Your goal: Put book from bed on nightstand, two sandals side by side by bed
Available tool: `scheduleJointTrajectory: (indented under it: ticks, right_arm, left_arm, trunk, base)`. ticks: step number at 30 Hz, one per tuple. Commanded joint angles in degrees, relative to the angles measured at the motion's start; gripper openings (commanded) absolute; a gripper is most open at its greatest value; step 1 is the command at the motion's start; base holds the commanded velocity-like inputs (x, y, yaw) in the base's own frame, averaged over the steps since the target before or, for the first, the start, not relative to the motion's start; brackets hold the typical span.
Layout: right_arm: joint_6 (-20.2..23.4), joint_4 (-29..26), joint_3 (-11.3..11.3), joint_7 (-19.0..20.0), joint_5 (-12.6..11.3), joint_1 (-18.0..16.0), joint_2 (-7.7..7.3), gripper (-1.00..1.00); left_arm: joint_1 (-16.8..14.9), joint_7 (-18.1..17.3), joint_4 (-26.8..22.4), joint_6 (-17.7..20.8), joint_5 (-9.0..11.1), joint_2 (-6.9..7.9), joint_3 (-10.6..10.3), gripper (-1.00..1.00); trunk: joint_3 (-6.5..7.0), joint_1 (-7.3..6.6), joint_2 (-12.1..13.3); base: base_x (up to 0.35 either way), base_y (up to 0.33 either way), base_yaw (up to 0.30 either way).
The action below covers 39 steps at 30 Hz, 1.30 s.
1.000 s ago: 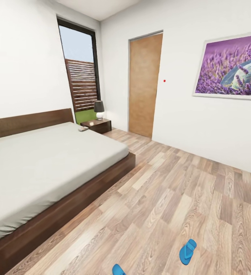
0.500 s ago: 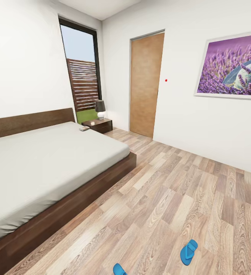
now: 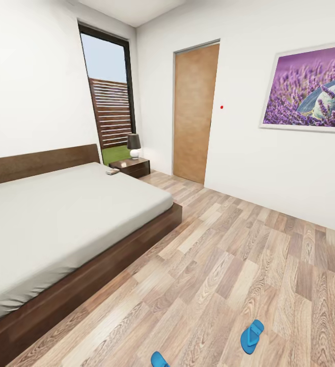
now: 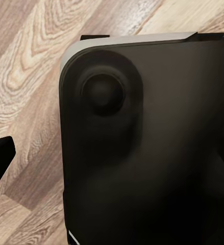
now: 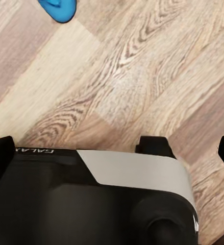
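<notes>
The bed (image 3: 71, 219), with a dark wood frame and grey mattress, fills the left of the head view. The book (image 3: 111, 172) is a small thing lying on the mattress's far corner, just short of the nightstand (image 3: 131, 167). One blue sandal (image 3: 251, 336) lies on the floor at the lower right. The other sandal (image 3: 159, 359) is cut off by the frame's lower edge, well apart from the first. A blue sandal tip (image 5: 58, 9) shows in the right wrist view. The right gripper (image 5: 119, 153) and left gripper (image 4: 112, 153) hang over the robot's dark base, fingers spread, holding nothing.
A lamp (image 3: 134, 145) stands on the nightstand before a tall window (image 3: 109, 97). A closed wooden door (image 3: 195, 112) is in the far wall, with a lavender picture (image 3: 310, 86) to its right. Plank floor (image 3: 249, 255) stretches between bed and wall.
The whole head picture shifted slightly right between one second ago and half a second ago, so the camera moved. Since then nothing differs. Book and sandals lie where they were.
</notes>
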Motion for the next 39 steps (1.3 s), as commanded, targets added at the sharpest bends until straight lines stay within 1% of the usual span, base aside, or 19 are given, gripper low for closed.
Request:
scheduleJointTrajectory:
  ticks: [1,5,6,10,14,15,16,21,22,24,27,30,31,32,34,36,38,39]
  right_arm:
    - [1.0,-0.4,0.1,-0.6,0.0,-0.7,0.04,1.00]
    - [2.5,-0.9,0.1,-2.2,-0.1,-3.0,0.33,1.00]
    - [2.5,-0.9,0.1,-2.2,-0.1,-3.0,0.33,1.00]
    - [3.1,-1.1,0.1,-4.7,-0.1,-4.9,0.98,1.00]
    - [3.3,-1.2,0.1,-6.1,-0.1,-6.1,1.51,1.00]
    - [3.3,-1.2,0.1,-6.5,-0.1,-6.5,1.74,1.00]
    - [3.3,-1.2,0.1,-6.5,-0.1,-6.5,1.74,1.00]
    - [3.1,-1.2,0.2,-6.9,-0.1,-7.0,2.03,1.00]
    - [3.1,-1.2,0.2,-6.9,-0.1,-7.0,2.03,1.00]
    - [3.0,-1.3,0.3,-6.9,-0.1,-7.1,2.08,1.00]
    - [2.9,-1.3,0.4,-7.0,-0.1,-7.2,2.12,1.00]
    - [2.9,-1.3,0.5,-7.0,0.0,-7.3,2.12,1.00]
    - [2.9,-1.3,0.5,-7.0,0.0,-7.3,2.11,1.00]
    - [2.9,-1.3,0.5,-7.0,0.0,-7.3,2.11,1.00]
    - [2.8,-1.3,0.5,-7.0,0.0,-7.3,2.10,1.00]
    - [2.6,-1.3,0.5,-7.0,0.0,-7.3,2.06,1.00]
    - [2.3,-1.3,0.5,-7.0,0.0,-7.3,2.04,1.00]
    - [2.3,-1.3,0.5,-7.0,0.0,-7.3,2.04,1.00]
  left_arm:
    - [0.0,-0.1,0.0,-0.1,0.0,0.01,0.0,1.00]
    - [-0.1,-0.1,0.0,0.2,0.0,-0.02,0.0,1.00]
    - [-0.1,-0.1,0.0,0.2,0.0,-0.02,0.0,1.00]
    - [-0.6,-0.1,-0.1,0.4,0.0,-0.03,-0.1,1.00]
    - [-1.9,-0.1,-0.6,0.6,-0.1,-0.02,-0.2,1.00]
    - [-2.7,-0.2,-1.0,0.9,-0.1,0.00,-0.3,1.00]
    - [-2.7,-0.2,-1.0,0.9,-0.1,0.00,-0.3,1.00]
    - [-5.3,-0.2,-3.3,2.6,-0.2,0.44,-0.4,1.00]
    - [-5.3,-0.2,-3.3,2.6,-0.2,0.44,-0.4,1.00]
    - [-6.9,-0.2,-4.8,4.5,-0.3,0.77,-0.5,1.00]
    - [-9.5,-0.3,-7.4,8.3,-0.2,1.41,-0.5,1.00]
    - [-11.5,-0.8,-9.7,11.1,0.0,2.78,-0.3,1.00]
    - [-12.0,-1.2,-10.3,11.7,0.1,3.40,-0.2,1.00]
    - [-12.0,-1.2,-10.3,11.7,0.1,3.40,-0.2,1.00]
    - [-12.6,-2.2,-11.0,12.6,0.2,4.56,0.0,1.00]
    - [-13.1,-3.1,-11.5,13.3,0.2,5.37,0.1,1.00]
    - [-13.4,-3.7,-11.9,13.8,0.1,5.87,0.2,1.00]
    - [-13.4,-3.7,-11.9,13.8,0.1,5.87,0.2,1.00]
  trunk:
    - [-0.05,0.00,0.0]
    - [-0.05,0.00,0.0]
    - [-0.05,0.00,0.0]
    - [-0.05,0.00,0.0]
    - [-0.05,0.00,0.0]
    - [-0.05,0.00,0.0]
    - [-0.05,0.00,0.0]
    - [-0.05,0.00,0.0]
    - [-0.05,0.00,0.0]
    - [-0.05,0.00,0.0]
    - [-0.05,0.00,0.0]
    - [-0.05,0.00,0.0]
    - [-0.05,0.00,0.0]
    - [-0.05,0.00,0.0]
    - [-0.05,0.00,0.0]
    - [-0.05,0.00,0.0]
    - [-0.05,0.00,0.0]
    - [-0.05,0.00,0.0]
  base:
    - [0.000,0.000,0.000]
    - [0.000,0.000,0.000]
    - [0.000,0.000,0.000]
    - [0.000,0.000,0.000]
    - [0.000,0.000,0.000]
    - [0.000,0.000,0.000]
    - [0.000,0.000,0.000]
    - [0.000,0.000,0.000]
    - [0.000,0.000,0.000]
    - [0.000,0.000,0.000]
    - [0.000,0.000,0.000]
    - [0.000,0.000,0.000]
    - [0.000,0.000,0.000]
    - [0.000,0.000,0.000]
    - [0.000,0.000,0.000]
    - [0.000,0.000,0.000]
    - [0.000,0.000,0.000]
    - [0.000,0.000,0.000]
